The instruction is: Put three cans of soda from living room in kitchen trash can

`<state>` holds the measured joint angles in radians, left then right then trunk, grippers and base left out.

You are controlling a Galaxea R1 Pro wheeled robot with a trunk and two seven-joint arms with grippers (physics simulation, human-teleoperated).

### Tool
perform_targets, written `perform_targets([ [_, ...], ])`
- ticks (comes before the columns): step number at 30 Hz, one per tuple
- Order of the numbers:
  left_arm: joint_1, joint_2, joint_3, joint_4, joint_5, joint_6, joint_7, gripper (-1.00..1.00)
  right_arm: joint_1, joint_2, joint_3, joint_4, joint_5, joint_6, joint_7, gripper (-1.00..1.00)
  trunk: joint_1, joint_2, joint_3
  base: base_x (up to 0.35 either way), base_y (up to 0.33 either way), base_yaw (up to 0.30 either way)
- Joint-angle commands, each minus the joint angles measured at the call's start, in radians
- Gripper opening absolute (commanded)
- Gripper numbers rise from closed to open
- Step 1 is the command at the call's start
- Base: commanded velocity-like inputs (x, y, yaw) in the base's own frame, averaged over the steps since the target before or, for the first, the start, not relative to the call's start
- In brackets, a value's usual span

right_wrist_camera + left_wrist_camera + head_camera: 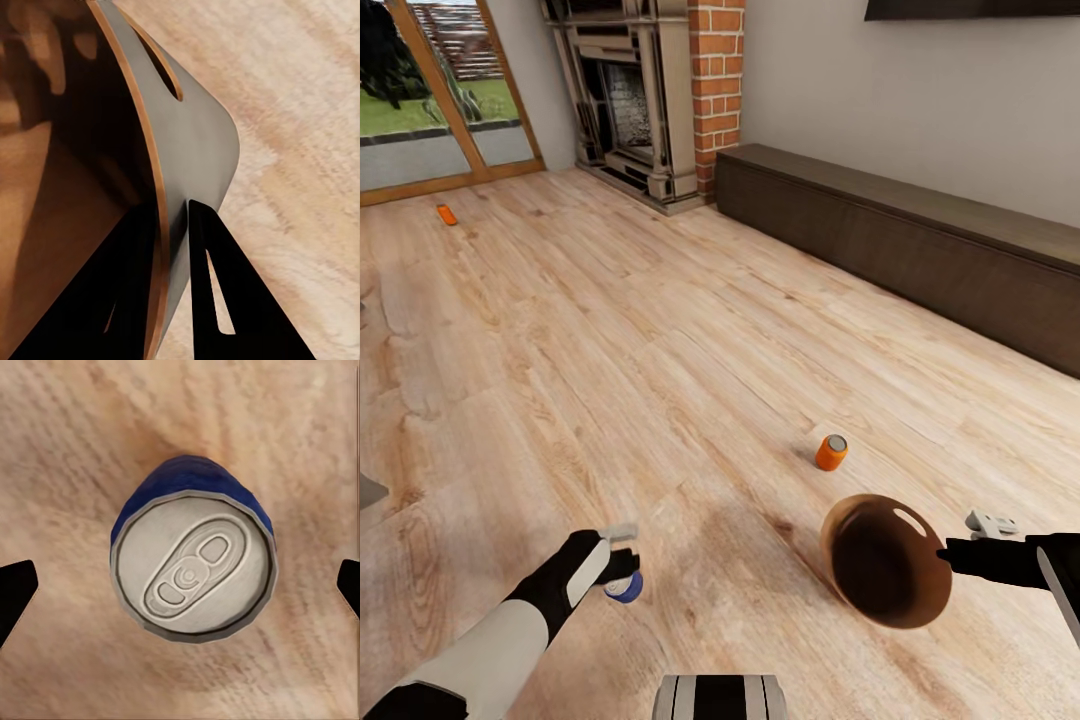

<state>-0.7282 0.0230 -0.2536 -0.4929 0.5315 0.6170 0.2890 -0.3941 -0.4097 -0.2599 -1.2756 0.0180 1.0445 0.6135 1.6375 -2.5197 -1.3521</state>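
Right pincer (174,217) pinches the tash can (191,142) rim; left pincer (180,585) spread wide around a blue can (193,574)

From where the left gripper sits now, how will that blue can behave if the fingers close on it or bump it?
The blue can stands upright on the wood floor, so a sideways bump could tip it; once down, its round body would probably roll. Its smooth sides may slip in a light pinch. The left gripper is open with fingers either side, so a centred squeeze looks feasible.
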Motion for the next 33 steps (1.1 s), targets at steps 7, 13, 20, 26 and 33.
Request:
perform_targets([
  [7, -0.016, 0.0, 0.001, -0.007, 0.0, -0.007, 0.01, 1.0, 0.001, 0.002, 0.002, 0.007, -0.018, 0.003, 0.003, -1.0, 0.0, 0.0, 0.0, 0.0, 0.0, 0.0],
  [13, -0.02, -0.003, 0.004, -0.007, 0.001, -0.009, 0.013, 1.0, 0.001, 0.002, 0.002, 0.006, -0.018, 0.003, 0.003, -1.0, 0.002, -0.001, -0.016, 0.0, 0.0, 0.0],
  [20, -0.02, -0.003, 0.005, -0.007, 0.002, -0.01, 0.013, 1.0, 0.001, 0.002, 0.002, 0.006, -0.018, 0.003, 0.003, -1.0, 0.005, -0.002, -0.043, 0.0, 0.0, 0.0],
  [26, -0.02, -0.003, 0.004, -0.007, 0.003, -0.01, 0.013, 1.0, 0.001, 0.003, 0.003, 0.006, -0.018, 0.003, 0.003, -1.0, 0.008, -0.004, -0.062, 0.0, 0.0, 0.0],
  [33, -0.02, -0.003, 0.005, -0.007, 0.004, -0.01, 0.012, 1.0, 0.001, 0.003, 0.002, 0.005, -0.018, 0.003, 0.003, -1.0, 0.008, -0.004, -0.062, 0.0, 0.0, 0.0],
])
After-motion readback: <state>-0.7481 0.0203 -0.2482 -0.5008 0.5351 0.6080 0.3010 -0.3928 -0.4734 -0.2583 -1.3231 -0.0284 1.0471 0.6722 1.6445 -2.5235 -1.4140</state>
